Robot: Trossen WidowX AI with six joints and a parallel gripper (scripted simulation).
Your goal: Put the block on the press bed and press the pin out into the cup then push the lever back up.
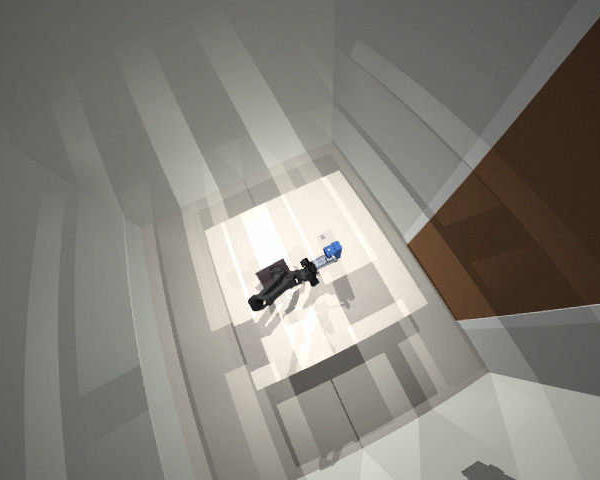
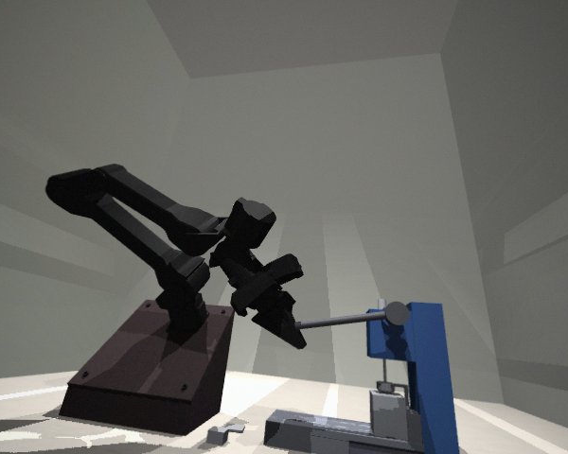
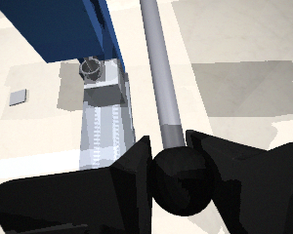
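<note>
My gripper [image 2: 296,337] [image 3: 167,138] is shut on the black ball knob [image 3: 182,181] of the press lever. The grey lever [image 2: 343,320] [image 3: 160,73] slopes slightly down from its pivot on the blue press [image 1: 333,250] [image 2: 434,361] [image 3: 59,29] to my fingers. The grey block [image 2: 388,415] [image 3: 104,94] stands upright on the far end of the press bed [image 2: 318,426] [image 3: 93,141], against the press column. The thin punch rod [image 2: 384,370] [image 3: 91,68] comes down to a dark ring-like piece [image 2: 385,387] at the block's top. The pin and the cup cannot be made out.
The arm's dark base [image 2: 150,366] stands at the left in the exterior view. A small grey stepped piece [image 2: 218,435] lies between it and the bed. A small grey square [image 1: 322,236] [image 3: 18,97] lies beside the press.
</note>
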